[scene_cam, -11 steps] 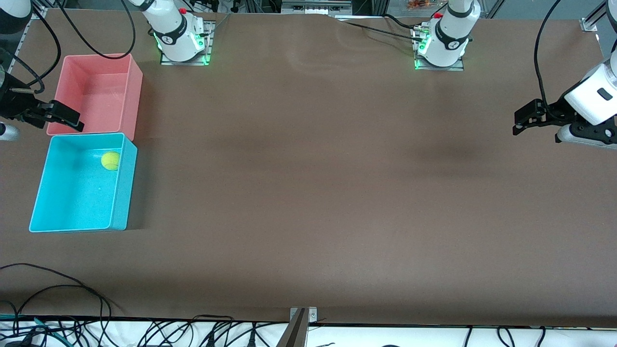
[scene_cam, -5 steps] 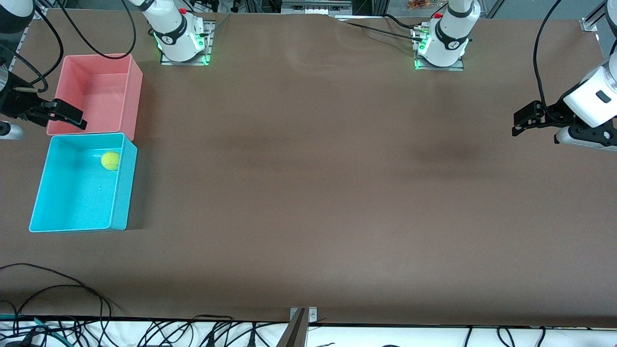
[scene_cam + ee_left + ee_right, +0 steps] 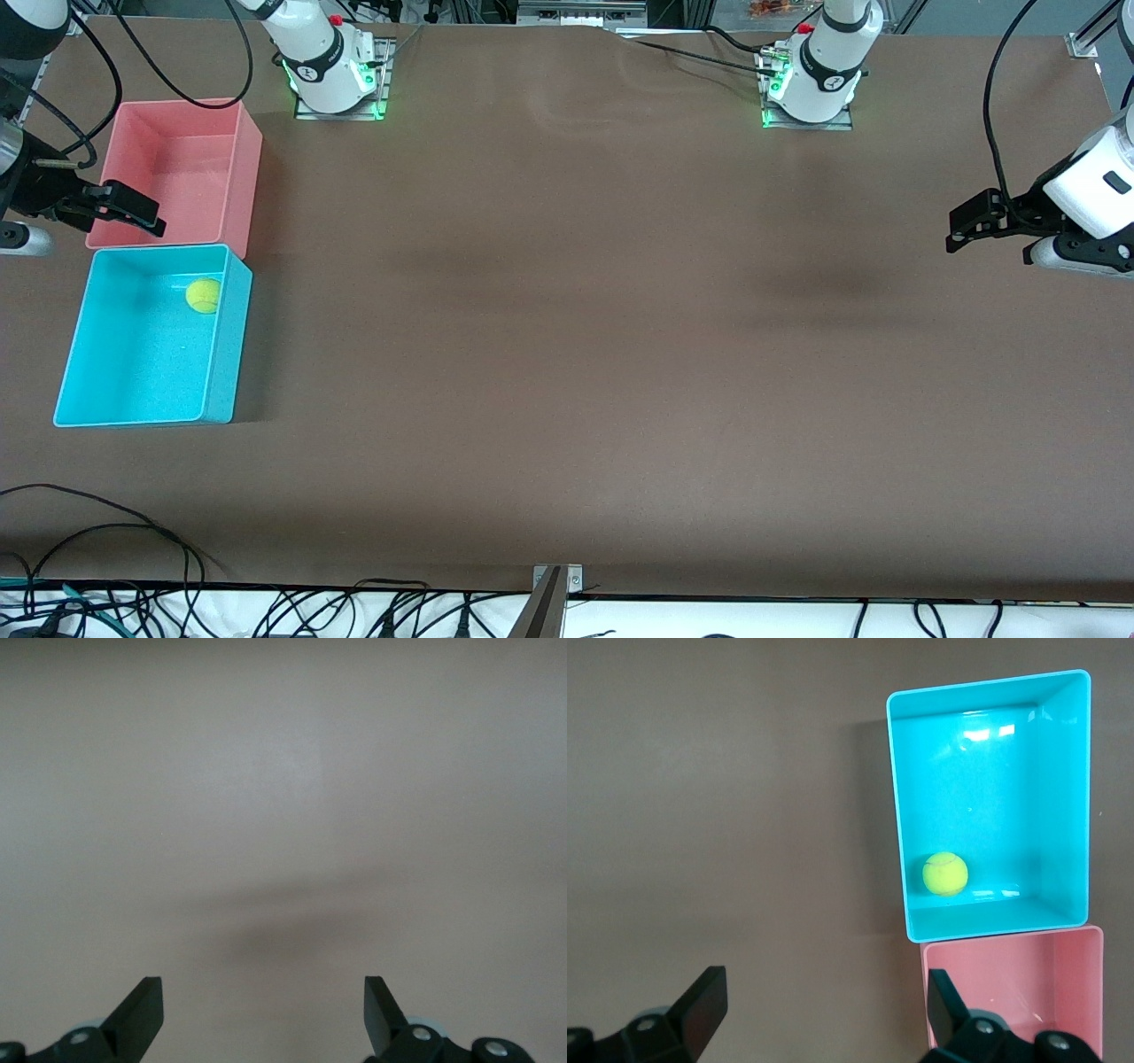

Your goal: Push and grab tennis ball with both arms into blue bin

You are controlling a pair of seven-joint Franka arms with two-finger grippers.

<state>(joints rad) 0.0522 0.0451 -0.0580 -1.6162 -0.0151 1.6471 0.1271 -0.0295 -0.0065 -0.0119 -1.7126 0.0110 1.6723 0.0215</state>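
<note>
your right gripper hangs spread and empty over the pink bin, at twelve o'clock from the blue bin. the tennis ball already rests inside that blue bin, so the job looks finished. your left gripper waits spread over bare bench at its own end.

Fuzzy yellow-green tennis ball rested inside light cyan-blue bin, near the corner closest to the robots' bases. Bin sat upright, flat on tabletop, at the right arm's end.

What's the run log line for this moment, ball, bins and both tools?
tennis ball: in blue bin | pink bin: holds nothing | right tool: open, over pink bin's edge | left tool: open, over bare table
</note>
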